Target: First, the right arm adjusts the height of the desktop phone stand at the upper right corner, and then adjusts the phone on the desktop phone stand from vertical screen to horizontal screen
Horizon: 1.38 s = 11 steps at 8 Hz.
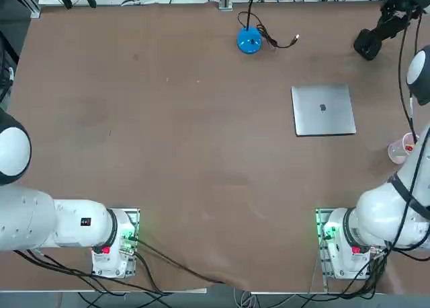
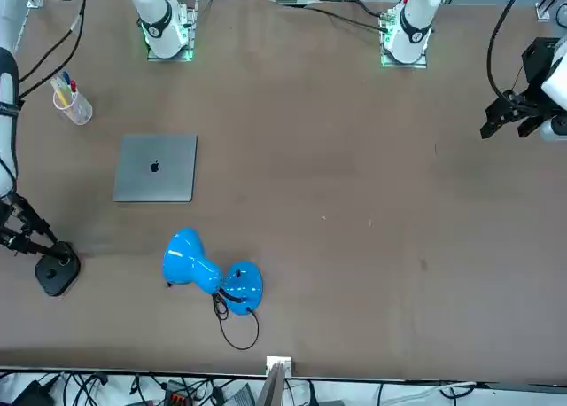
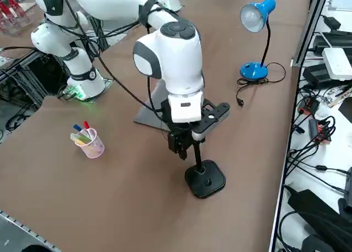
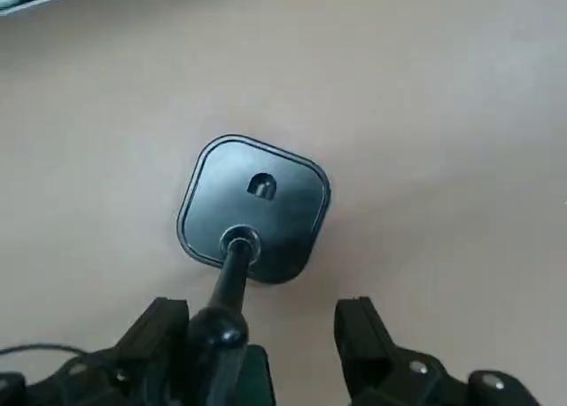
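A brown table [image 3: 82,197] is seen. At its far right corner the right arm [image 3: 170,54] is held over the desktop phone stand [image 3: 204,179], right gripper [image 4: 261,331] spread around its pole, seemingly unclamped. Height adjustment is judged underway; closing on the pole is needed next.

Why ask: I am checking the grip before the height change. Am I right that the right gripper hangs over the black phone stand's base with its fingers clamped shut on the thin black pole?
Not quite. The right gripper does hang over the black phone stand's base, but its fingers stand open, with the thin black pole beside one finger, not clamped. The right wrist view shows it.
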{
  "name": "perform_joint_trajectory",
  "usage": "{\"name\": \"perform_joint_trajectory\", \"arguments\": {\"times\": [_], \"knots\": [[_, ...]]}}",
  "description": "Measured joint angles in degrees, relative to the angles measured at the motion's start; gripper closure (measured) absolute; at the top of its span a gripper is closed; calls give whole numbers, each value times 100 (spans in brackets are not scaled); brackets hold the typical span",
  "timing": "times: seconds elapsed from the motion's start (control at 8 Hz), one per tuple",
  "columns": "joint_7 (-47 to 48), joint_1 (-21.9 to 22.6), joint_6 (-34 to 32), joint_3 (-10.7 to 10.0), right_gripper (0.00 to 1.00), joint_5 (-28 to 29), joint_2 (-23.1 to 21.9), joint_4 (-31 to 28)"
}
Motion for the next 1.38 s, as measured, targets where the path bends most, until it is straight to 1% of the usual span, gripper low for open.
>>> {"name": "perform_joint_trajectory", "arguments": {"times": [0.38, 0.62, 0.75, 0.88, 1.12, 1.25, 1.38], "knots": [[-13, 12, -329, -14, 0, -68, -28, 454], [-33, 100, -681, 0, 0, -76, -190, 647], [-56, 213, -817, 16, 0, -212, -302, 664], [-109, 365, -897, 60, 0, -517, -392, 667], [-138, 862, -952, 101, 0, -1135, -453, 667], [-183, 1069, -963, 105, 0, -1308, -445, 662], [-466, 1170, -983, 109, 1, -1357, -437, 651]]}}
